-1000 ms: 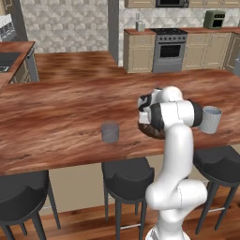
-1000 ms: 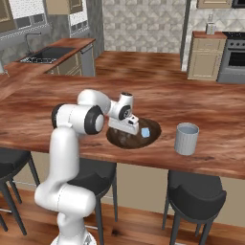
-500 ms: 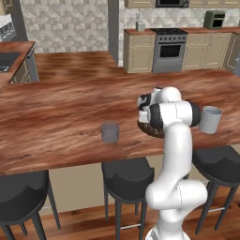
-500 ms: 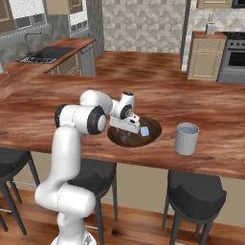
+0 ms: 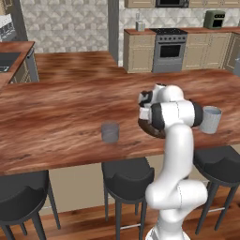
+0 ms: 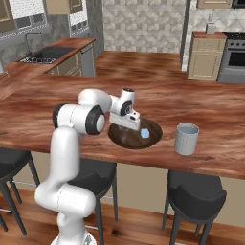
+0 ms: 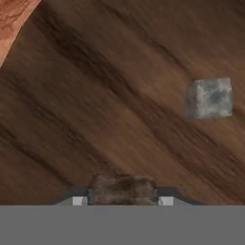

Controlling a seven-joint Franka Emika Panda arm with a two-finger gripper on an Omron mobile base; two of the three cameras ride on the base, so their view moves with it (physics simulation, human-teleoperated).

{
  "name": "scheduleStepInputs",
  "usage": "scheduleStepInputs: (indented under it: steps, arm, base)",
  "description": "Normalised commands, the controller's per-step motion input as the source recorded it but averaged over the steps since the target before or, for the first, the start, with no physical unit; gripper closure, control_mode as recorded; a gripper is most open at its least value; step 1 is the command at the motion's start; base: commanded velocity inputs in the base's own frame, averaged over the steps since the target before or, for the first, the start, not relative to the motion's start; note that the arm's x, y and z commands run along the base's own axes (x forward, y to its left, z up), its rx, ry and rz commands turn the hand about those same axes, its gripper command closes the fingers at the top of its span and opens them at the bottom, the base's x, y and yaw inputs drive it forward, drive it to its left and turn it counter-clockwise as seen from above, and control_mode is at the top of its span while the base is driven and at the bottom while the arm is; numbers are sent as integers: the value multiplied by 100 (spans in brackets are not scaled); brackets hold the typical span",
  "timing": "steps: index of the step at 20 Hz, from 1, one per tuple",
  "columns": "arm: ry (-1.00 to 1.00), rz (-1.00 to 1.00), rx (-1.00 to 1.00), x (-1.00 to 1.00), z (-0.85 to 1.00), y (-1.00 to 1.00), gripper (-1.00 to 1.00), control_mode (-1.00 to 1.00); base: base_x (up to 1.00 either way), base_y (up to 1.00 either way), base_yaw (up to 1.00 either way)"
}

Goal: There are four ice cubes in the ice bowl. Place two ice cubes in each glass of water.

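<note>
1. My pincer (image 6: 130, 125) is down inside the ice bowl (image 6: 150, 139), near the worktop's front edge.
2. Its tips (image 7: 77, 200) flank a brownish ice cube (image 7: 123, 188); whether they grip it, I cannot tell.
3. Another ice cube (image 7: 209, 98) lies apart on the bowl's floor.

Gripper (image 6: 130, 125) has risen a little in the ice bowl (image 6: 149, 139) since a second ago; its white hand now sits higher, above the rim. Seen from the right, the jaws have narrowed from wide apart to partly drawn in. Through the hand camera a brownish cube-like block (image 7: 123, 189) sits between the fingertips (image 7: 77, 201) at the bottom edge; contact can't be judged. Arm elbow has settled slightly toward the counter (image 6: 210, 112) edge; in the left view the hand (image 5: 146, 104) sits slightly higher over the bowl.
</note>
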Motion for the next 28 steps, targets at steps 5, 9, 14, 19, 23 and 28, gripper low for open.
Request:
scheduleStepInputs:
  steps: [5, 9, 14, 19, 23, 28]
  arm:
    - [-8, -2, 0, -59, 100, 9, 100, -100]
    - [-1, -2, 0, -86, 100, 57, 100, -100]
    - [-2, -3, -2, -64, 68, 100, 100, -100]
    - [-5, -4, -7, -33, 6, 100, 100, -100]
    - [-3, -4, -10, -2, 0, 100, 100, -100]
    - [0, -7, -10, 13, 0, 100, 100, -100]
  base:
    - [0, 0, 0]
    - [0, 0, 0]
    - [0, 0, 0]
    - [0, 0, 0]
    - [0, 0, 0]
    - [0, 0, 0]
